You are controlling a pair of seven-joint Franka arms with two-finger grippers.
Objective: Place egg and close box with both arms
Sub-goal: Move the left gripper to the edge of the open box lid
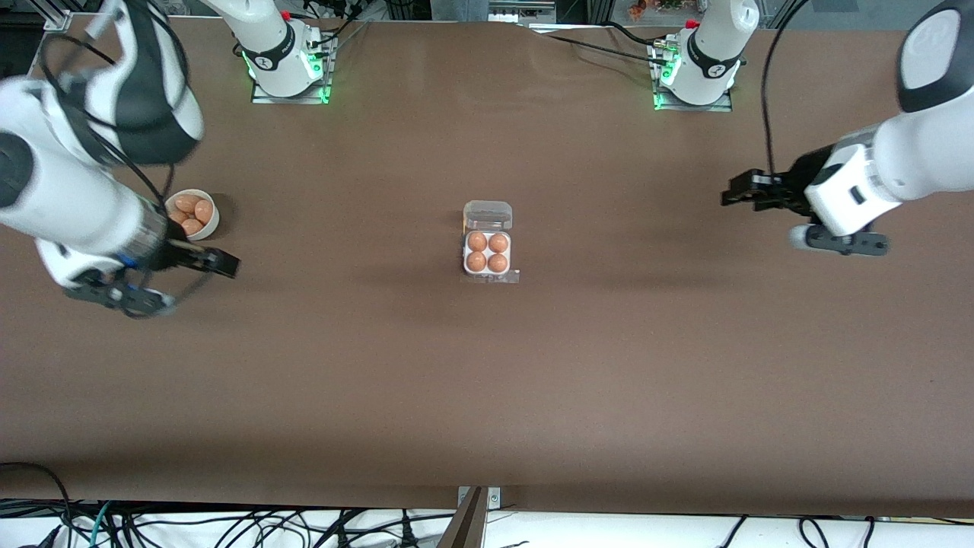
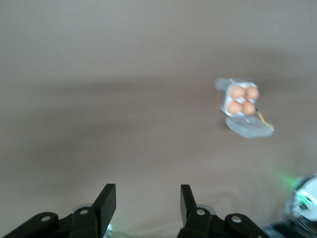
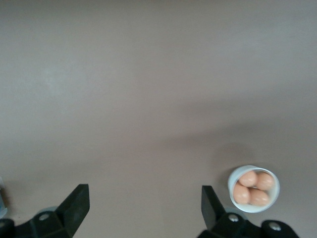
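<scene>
The clear-plastic box (image 1: 488, 272) sits mid-table with its lid (image 1: 488, 215) lying open, on the side farther from the front camera. Each of its four cells holds an orange-brown egg (image 1: 477, 241). It also shows in the left wrist view (image 2: 221, 105), far from the fingers. My left gripper (image 1: 736, 192) is open and empty, above the table toward the left arm's end. My right gripper (image 1: 227, 265) is open wide and empty, above the table beside the white bowl. Both show open in their wrist views: the left gripper (image 2: 147, 196) and the right gripper (image 3: 143, 198).
A round white bowl (image 1: 210, 225) with several eggs stands toward the right arm's end, partly hidden by the right arm; it shows in the right wrist view (image 3: 234, 178). Bare brown table lies all round the box. Cables run along the table's near edge.
</scene>
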